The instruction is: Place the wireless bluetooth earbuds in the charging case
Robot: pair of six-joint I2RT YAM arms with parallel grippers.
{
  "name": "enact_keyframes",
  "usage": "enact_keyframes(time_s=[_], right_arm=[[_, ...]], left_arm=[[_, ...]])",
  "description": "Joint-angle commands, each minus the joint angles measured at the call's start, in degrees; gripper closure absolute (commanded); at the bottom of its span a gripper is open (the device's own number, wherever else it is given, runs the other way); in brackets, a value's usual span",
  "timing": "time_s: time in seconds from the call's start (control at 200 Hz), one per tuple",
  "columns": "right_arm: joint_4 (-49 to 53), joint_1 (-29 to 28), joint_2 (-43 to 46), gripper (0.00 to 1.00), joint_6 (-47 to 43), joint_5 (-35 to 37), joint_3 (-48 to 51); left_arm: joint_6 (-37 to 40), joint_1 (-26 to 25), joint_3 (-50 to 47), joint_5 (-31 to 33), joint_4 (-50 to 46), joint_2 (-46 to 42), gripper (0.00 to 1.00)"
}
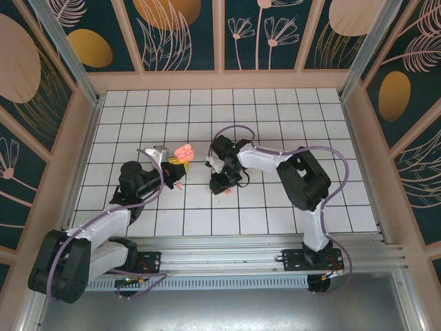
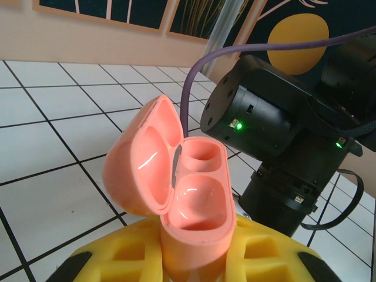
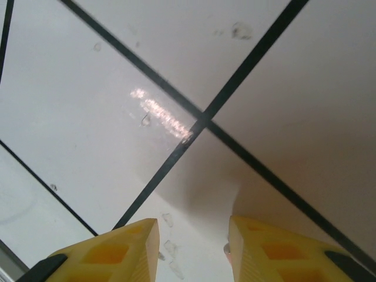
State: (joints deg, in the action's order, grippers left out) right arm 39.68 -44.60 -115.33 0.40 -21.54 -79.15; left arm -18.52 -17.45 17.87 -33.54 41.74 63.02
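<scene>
My left gripper is shut on the salmon-pink charging case and holds it upright above the tiles. The case's lid hangs open to the left and both wells are empty. My right gripper points down close over the white floor, open, with bare tile between its yellow fingers. One tiny pink earbud lies at that gripper's tip, and a pinkish speck peeks out at the inner edge of the right finger. A second earbud lies on the floor beside the left arm.
The floor is white tiles with black grout lines. The right arm's black wrist and purple cable stand right behind the open case. Pink walls ring the floor, and a metal rail runs along the near edge.
</scene>
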Motion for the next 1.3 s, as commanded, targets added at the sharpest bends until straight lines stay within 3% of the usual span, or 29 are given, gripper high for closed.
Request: enact_keyframes(time_s=[0.0, 0.44, 0.816, 1.011, 1.296], right_arm=[[4.80, -0.99, -0.49, 0.64, -2.31, -0.96, -1.37], [7.62, -3.57, 7.01, 0.66, 0.60, 1.94, 3.89], [3.21, -1.90, 18.37, 0.60, 23.59, 8.61, 12.91], [-2.44, -1.83, 18.65, 0.58, 28.27, 8.75, 17.96], [-7.50, -1.72, 14.72, 0.58, 27.09, 8.04, 16.85]], left_arm=[[1.14, 0.36, 1.14, -0.46, -0.03, -0.36, 0.80], [1.82, 0.42, 1.29, -0.39, -1.13, -0.58, 0.80], [1.66, 0.41, 1.48, -0.56, -1.31, -1.13, 0.80], [1.20, 0.34, 1.50, -1.30, -0.60, -0.75, 0.80], [1.10, 0.39, 1.12, -1.03, -0.60, -1.37, 0.80]])
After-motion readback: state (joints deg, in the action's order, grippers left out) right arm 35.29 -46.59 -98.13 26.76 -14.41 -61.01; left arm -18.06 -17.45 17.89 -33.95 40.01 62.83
